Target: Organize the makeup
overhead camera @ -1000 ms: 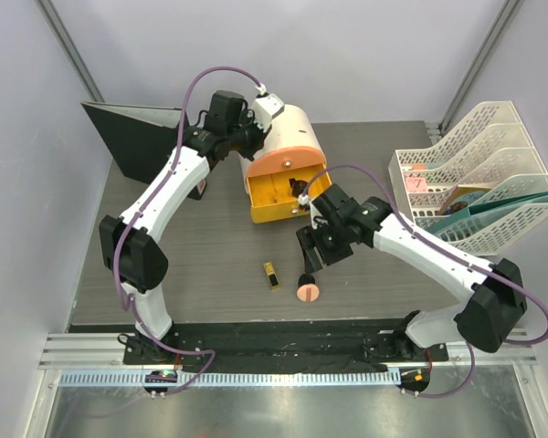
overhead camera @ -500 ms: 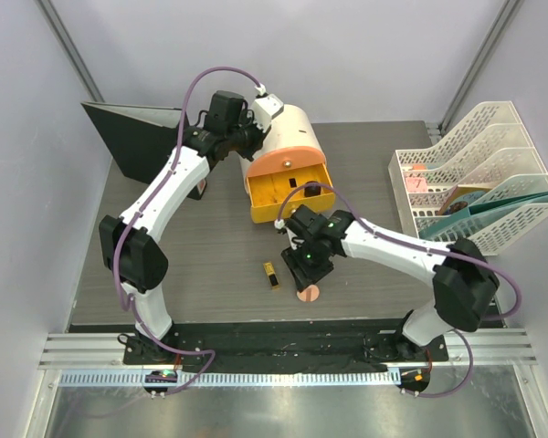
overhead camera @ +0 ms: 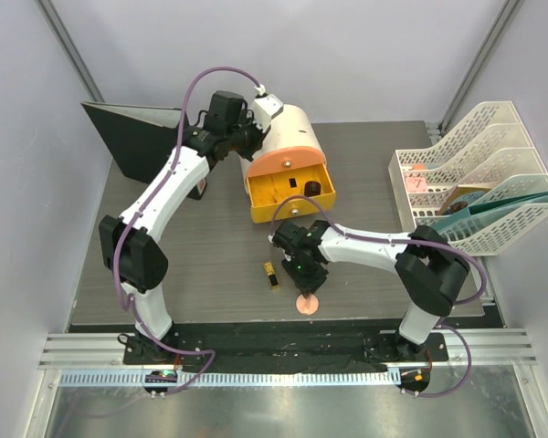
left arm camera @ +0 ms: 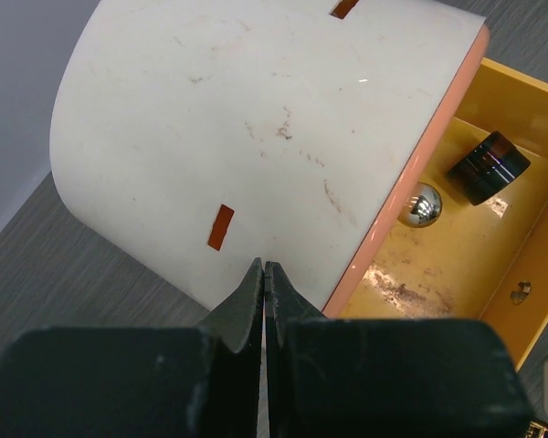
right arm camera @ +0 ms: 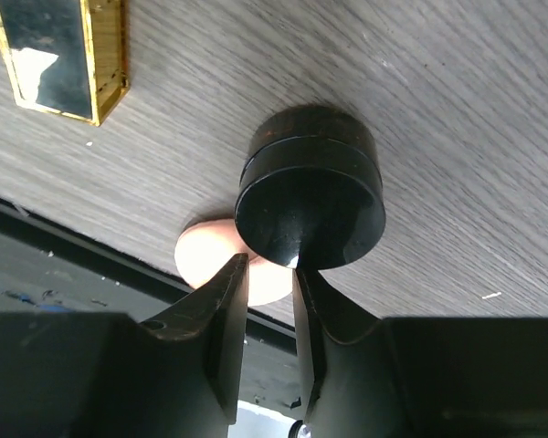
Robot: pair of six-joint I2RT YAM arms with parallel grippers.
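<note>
Across the desk point(overhead camera: 192, 265), mostly bare dark woodgrain, with generous open room in the middle and on the left for swinging an arm. Hemmed in at the back left by a black folder point(overhead camera: 132, 137) and on the right by a white file rack point(overhead camera: 475, 173).

At the back centre, the cream-and-orange box point(overhead camera: 297, 137), with its yellow drawer point(overhead camera: 274, 199) pulled open toward the front. In the air by the cream shell, the left tool point(left arm camera: 263, 265), fingers pressed together and gripping nothing.

Inside the drawer, at least one black jar point(left arm camera: 489, 166) already put away. Judged well along, then, but not finished, with three pieces left out on the desk.

Down low over the first of them, the right tool point(right arm camera: 269, 269), fingers only narrowly apart with nothing between them, tips right at a black jar beside a flat peach disc point(overhead camera: 307, 304). Close to the desk's front edge there, so little margin for a forward nudge. Probably calls for a wider opening before any grip on that jar.

Just to the jar's left and apart from it, a black-gold lipstick point(overhead camera: 271, 276), also to be collected. From any piece back to the drawer, a short path with nothing in the way.
</note>
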